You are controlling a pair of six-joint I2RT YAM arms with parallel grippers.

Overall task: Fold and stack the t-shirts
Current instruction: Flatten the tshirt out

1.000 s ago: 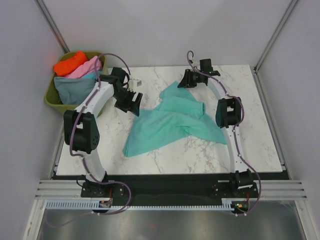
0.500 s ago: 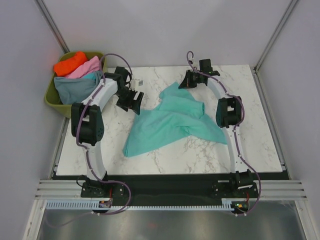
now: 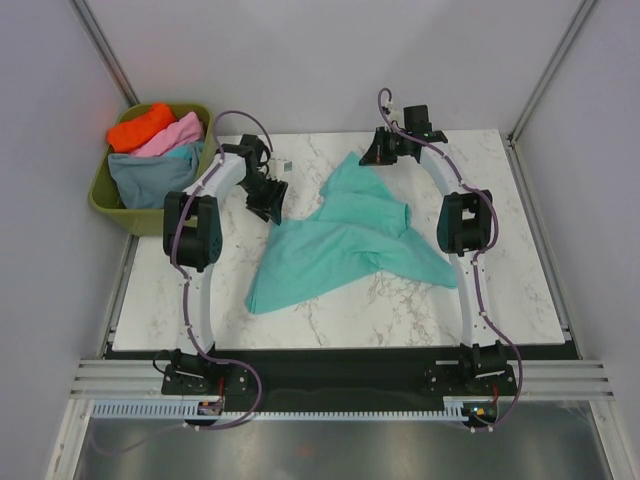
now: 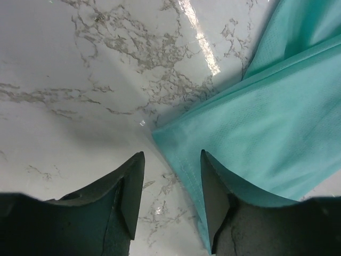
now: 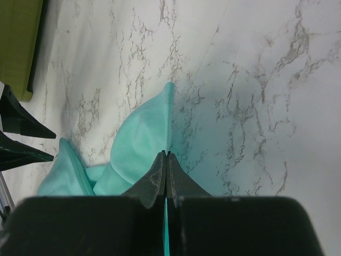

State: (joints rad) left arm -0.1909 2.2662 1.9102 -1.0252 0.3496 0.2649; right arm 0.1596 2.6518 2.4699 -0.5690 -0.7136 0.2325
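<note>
Top external: pale walls [image 3: 320, 60] round a marble table [image 3: 500, 270]. Across its middle, crumpled and spread, the teal tee [image 3: 340, 245]. Off the table's far-left corner, an olive tub [image 3: 108, 205] holding the other tees: slate [image 3: 148, 178], pink [image 3: 172, 135], orange [image 3: 140, 125] and a strip of light teal [image 3: 185, 152]. Right wrist: right gripper [image 5: 166, 154] pinched tight on the teal tee's far edge, with a teal sliver between the fingers. Left wrist: left gripper [image 4: 172, 156] low over the marble, jaws parted about halfway, straddling the teal tee's left hem corner, not closed on it.
</note>
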